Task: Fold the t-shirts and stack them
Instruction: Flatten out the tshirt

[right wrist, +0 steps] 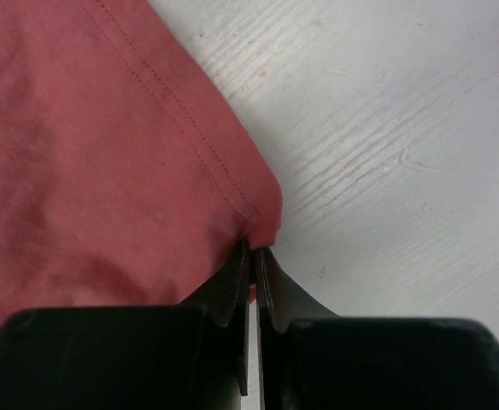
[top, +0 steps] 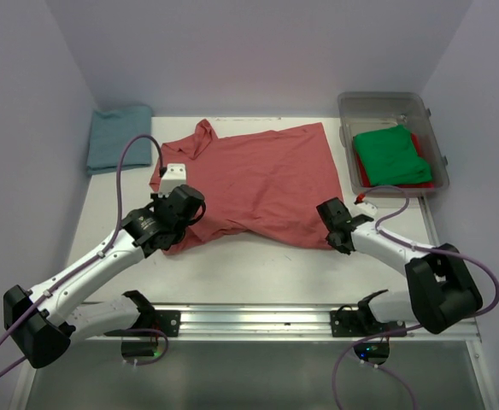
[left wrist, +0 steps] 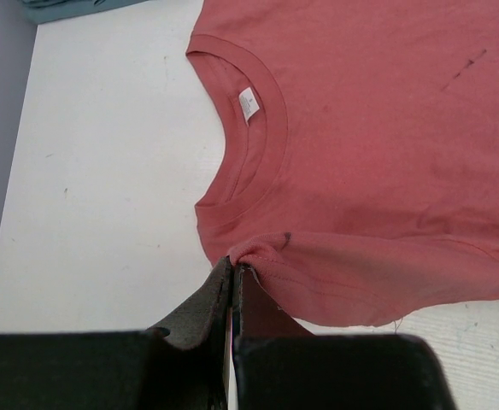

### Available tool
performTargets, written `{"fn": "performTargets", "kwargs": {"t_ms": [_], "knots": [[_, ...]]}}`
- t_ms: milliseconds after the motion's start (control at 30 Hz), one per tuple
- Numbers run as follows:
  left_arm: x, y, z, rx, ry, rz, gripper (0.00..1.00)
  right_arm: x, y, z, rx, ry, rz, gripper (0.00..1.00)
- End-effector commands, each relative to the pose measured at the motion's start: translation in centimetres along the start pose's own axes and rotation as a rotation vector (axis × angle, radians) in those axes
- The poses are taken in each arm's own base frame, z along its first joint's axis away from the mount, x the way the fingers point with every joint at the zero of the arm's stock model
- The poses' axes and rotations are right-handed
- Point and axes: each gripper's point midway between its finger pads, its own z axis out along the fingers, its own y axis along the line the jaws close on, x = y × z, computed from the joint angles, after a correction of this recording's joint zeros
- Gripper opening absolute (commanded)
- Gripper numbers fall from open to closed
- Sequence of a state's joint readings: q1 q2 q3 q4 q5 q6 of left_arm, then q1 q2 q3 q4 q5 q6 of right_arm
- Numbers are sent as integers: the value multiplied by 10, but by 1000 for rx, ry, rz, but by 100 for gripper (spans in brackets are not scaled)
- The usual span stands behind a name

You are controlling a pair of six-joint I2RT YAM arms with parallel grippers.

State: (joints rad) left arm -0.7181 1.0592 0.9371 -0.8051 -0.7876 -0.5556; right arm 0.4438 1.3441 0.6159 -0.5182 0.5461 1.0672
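The salmon-red t-shirt (top: 254,184) lies spread on the white table, collar to the left, its white neck tag (left wrist: 247,104) showing. My left gripper (top: 178,224) is shut on the shirt's near-left edge by the collar (left wrist: 235,266). My right gripper (top: 333,224) is shut on the shirt's near-right hem corner (right wrist: 254,248). The folded teal-blue t-shirt (top: 118,137) lies at the far left corner. The green t-shirt (top: 392,154) lies on a red one (top: 363,175) inside the clear bin.
The clear plastic bin (top: 392,106) stands at the far right. The table's white surface (top: 258,265) lies between the shirt and the arm bases. Purple cables loop over both arms.
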Motion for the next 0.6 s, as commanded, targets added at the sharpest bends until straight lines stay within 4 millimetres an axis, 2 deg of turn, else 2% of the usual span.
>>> {"fn": "performTargets", "kwargs": {"t_ms": [0, 167, 200, 233, 333, 467, 500, 567], "knots": [[-15, -1, 0, 4, -42, -36, 0, 4, 6, 0, -55, 12, 22, 0], [0, -11, 11, 32, -10, -30, 0, -32, 2, -28, -85, -99, 32, 0], [6, -18, 12, 69, 14, -33, 0, -39, 1, -31, -80, -122, 29, 0], [9, -24, 16, 90, 22, -50, 0, -54, 1, -40, -84, -174, 30, 0], [21, -37, 25, 132, 51, -72, 0, -76, 1, -50, -71, -244, 14, 0], [28, -46, 39, 143, 109, -77, 0, -98, 15, -52, -79, -272, 4, 0], [24, -45, 42, 137, 107, -88, 0, -99, 16, -44, -54, -259, -6, 0], [22, -47, 47, 131, 112, -87, 0, -108, 26, -40, -59, -252, -8, 0]]}}
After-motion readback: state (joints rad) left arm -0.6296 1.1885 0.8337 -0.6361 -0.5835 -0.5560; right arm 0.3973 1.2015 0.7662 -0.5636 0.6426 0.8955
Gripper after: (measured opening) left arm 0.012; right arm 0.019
